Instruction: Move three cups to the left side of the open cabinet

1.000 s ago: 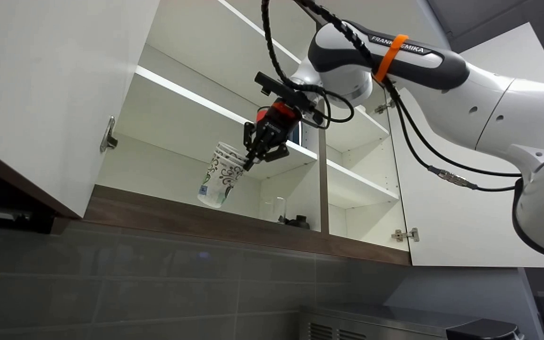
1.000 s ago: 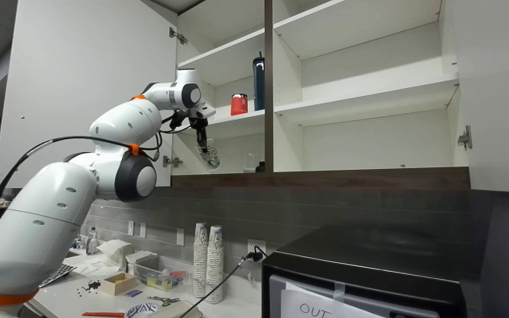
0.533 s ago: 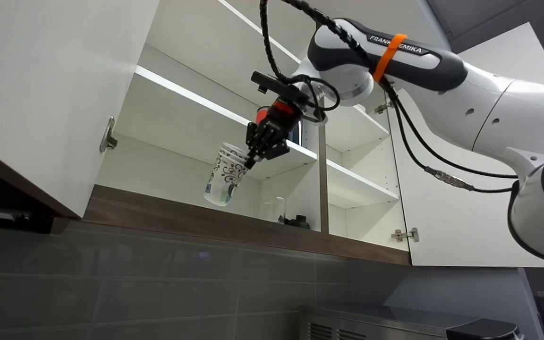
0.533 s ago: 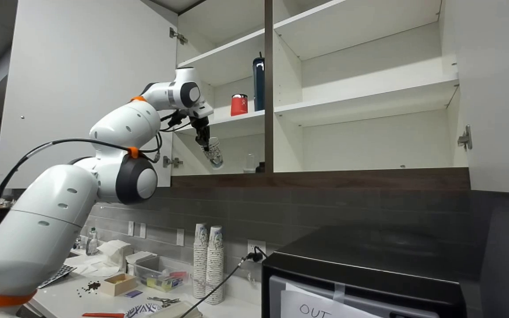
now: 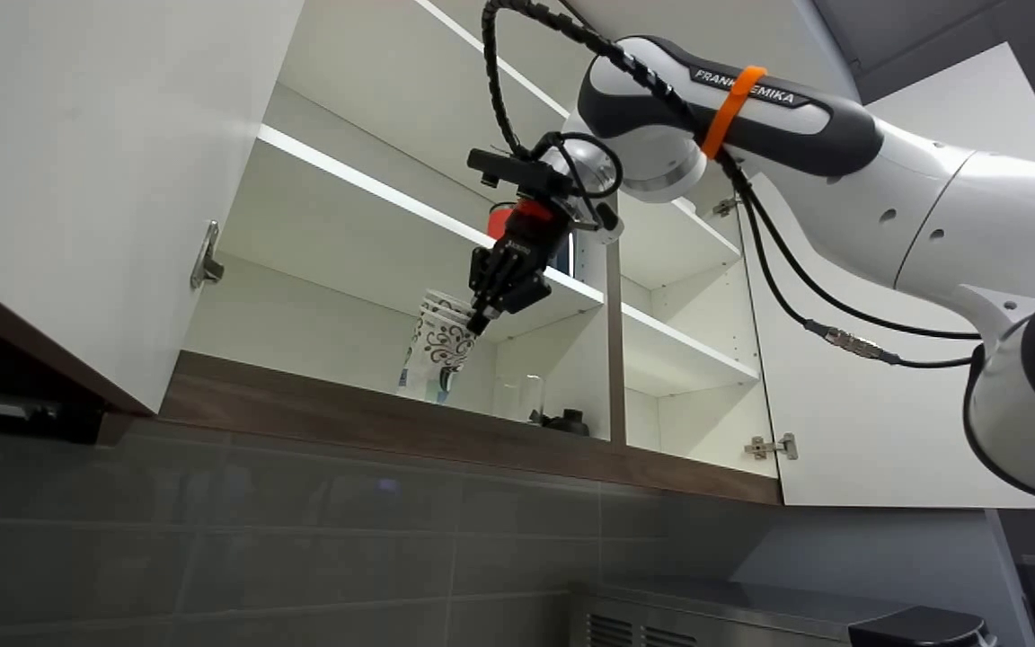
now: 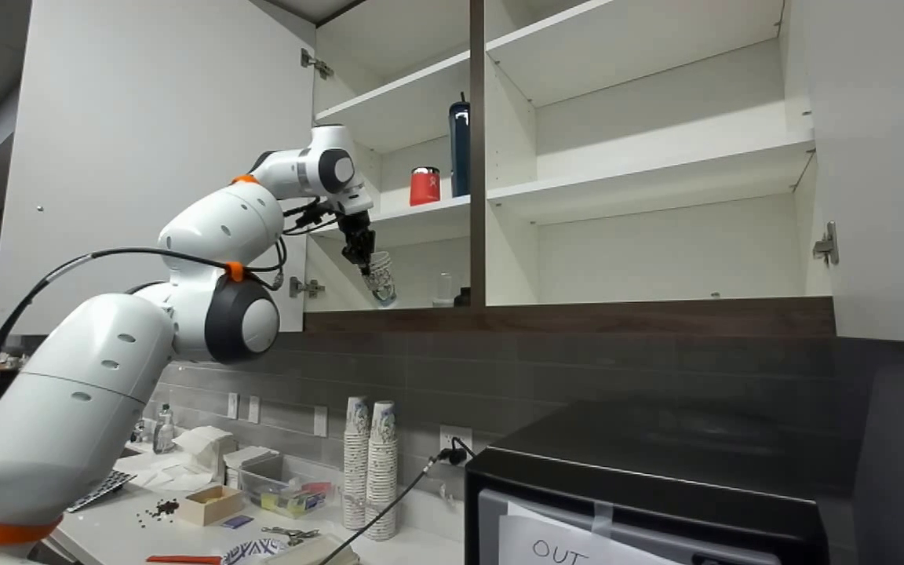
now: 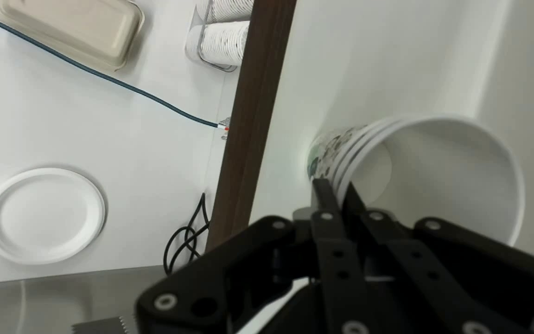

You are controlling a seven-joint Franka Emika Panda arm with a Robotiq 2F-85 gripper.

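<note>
A dark brown upright wooden post [image 6: 477, 173] divides the open white cabinet [image 6: 640, 255]; in both exterior views the three nested white paper cups with a dark swirl print [image 5: 438, 350] are to its left, in the lowest compartment [image 6: 428, 263]. They tilt, rim end up, and the jaws of the black two-fingered gripper [image 7: 340, 194] are pinched on their wall at the rim, one tip inside the mouth, one outside. Whether the lower end touches the cabinet floor [image 7: 378, 60] I cannot tell. The white robot arm [image 6: 220, 227] reaches in from farther left of the post in an exterior view. Between the cups and the post, near its foot, is a clear cylindrical vessel [image 6: 443, 290]. On the white shelf [image 6: 421, 212] above, also left of the post, sits a red tumbler with a dark top [image 6: 424, 187]; a tall dark blue tumbler [image 6: 460, 149] stands just beside the post. Well below the post and to its left, two tall stacks of patterned paper cups [image 6: 382, 479] rise from the white table [image 7: 132, 148]. Below and to its right is a black boxy appliance [image 6: 656, 439] bearing a white paper sheet [image 6: 570, 541] marked OUT.
</note>
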